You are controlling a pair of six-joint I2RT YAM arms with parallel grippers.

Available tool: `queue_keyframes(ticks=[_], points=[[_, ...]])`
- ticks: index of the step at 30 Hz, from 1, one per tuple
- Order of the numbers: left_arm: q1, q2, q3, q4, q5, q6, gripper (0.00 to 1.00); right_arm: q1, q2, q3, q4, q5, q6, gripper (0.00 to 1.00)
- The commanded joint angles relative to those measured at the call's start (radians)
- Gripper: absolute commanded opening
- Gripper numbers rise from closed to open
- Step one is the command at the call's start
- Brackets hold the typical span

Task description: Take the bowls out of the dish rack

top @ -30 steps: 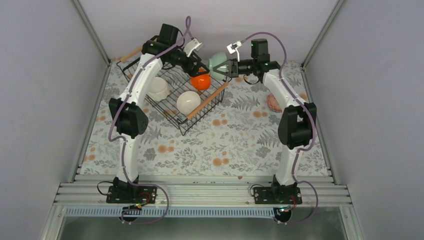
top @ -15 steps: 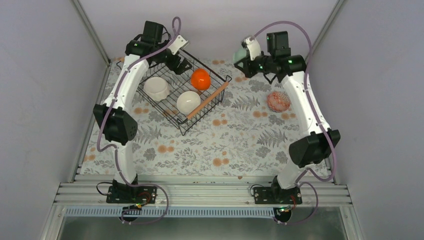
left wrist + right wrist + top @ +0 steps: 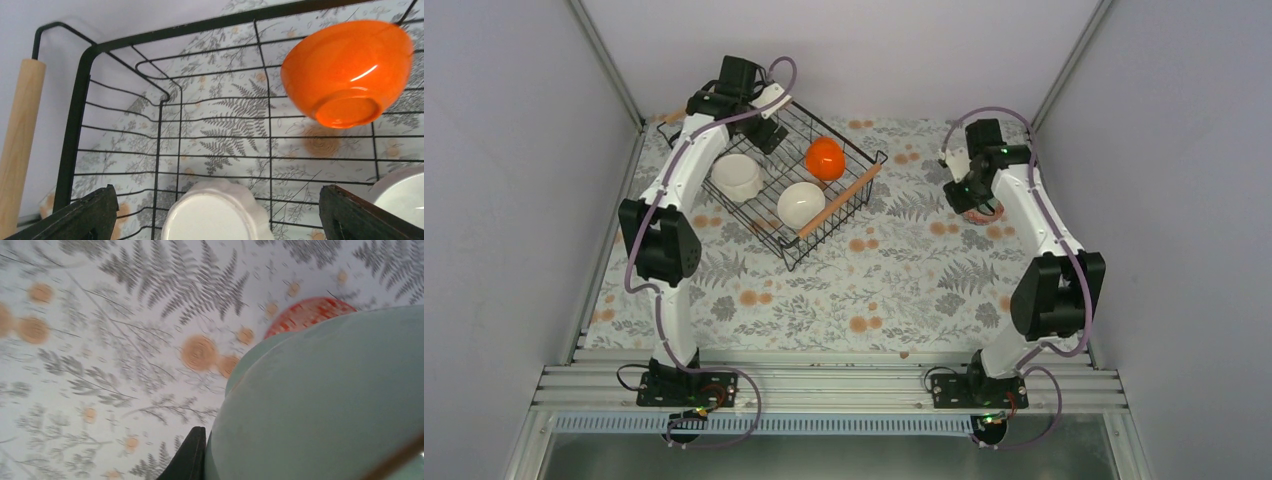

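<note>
Top external view: unloading is partly done, and each arm is at a different stage of it. My right gripper (image 3: 969,188) hangs low over the right side of the counter (image 3: 874,290), well apart from the dish rack (image 3: 764,228). It is clenched on the pale green bowl (image 3: 325,405), which fills most of the right wrist view. My own wrist hides that bowl from above. The reddish patterned bowl (image 3: 310,315) sits on the counter directly behind the green one, its edge showing past the green wall. I cannot tell whether the two touch.

I judge this to be the set-down of the green bowl, either beside the patterned one or nested on it. The next move calls for a slow descent until the bowl rests steadily, then a release and a straight lift clear of the rim.

My left gripper (image 3: 764,130) is over the far end of the rack with its jaws spread wide and nothing between them. The left wrist view shows the scallop-edged white bowl (image 3: 217,215) just below, between my two fingers (image 3: 85,217). That makes it the likely next pick, and it needs one finger inside the rim and one outside.

Three bowls are in the rack:
- the scallop-edged white bowl, near the left side;
- the plain white bowl (image 3: 801,203), near the wooden handle (image 3: 839,200);
- the orange bowl (image 3: 824,158), by the far right wall, with its foot turned toward my left wrist camera.
</note>
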State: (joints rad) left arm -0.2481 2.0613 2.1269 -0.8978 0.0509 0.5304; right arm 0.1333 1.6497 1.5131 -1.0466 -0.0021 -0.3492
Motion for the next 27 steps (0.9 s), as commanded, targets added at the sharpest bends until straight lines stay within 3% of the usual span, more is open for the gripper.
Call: queue_keyframes(ticks=[1, 8, 27], points=[[0.001, -0.01, -0.045, 0.039, -0.091, 0.022, 1.0, -0.049, -0.044, -0.049, 0.078, 0.146, -0.069, 0.04], [0.004, -0.041, -0.121, 0.081, -0.125, 0.037, 1.0, -0.104, 0.054, -0.081, 0.131, 0.183, -0.111, 0.04], [0.009, -0.09, -0.237, 0.135, -0.1, 0.033, 1.0, -0.107, 0.223, -0.019, 0.171, 0.261, -0.127, 0.04]])
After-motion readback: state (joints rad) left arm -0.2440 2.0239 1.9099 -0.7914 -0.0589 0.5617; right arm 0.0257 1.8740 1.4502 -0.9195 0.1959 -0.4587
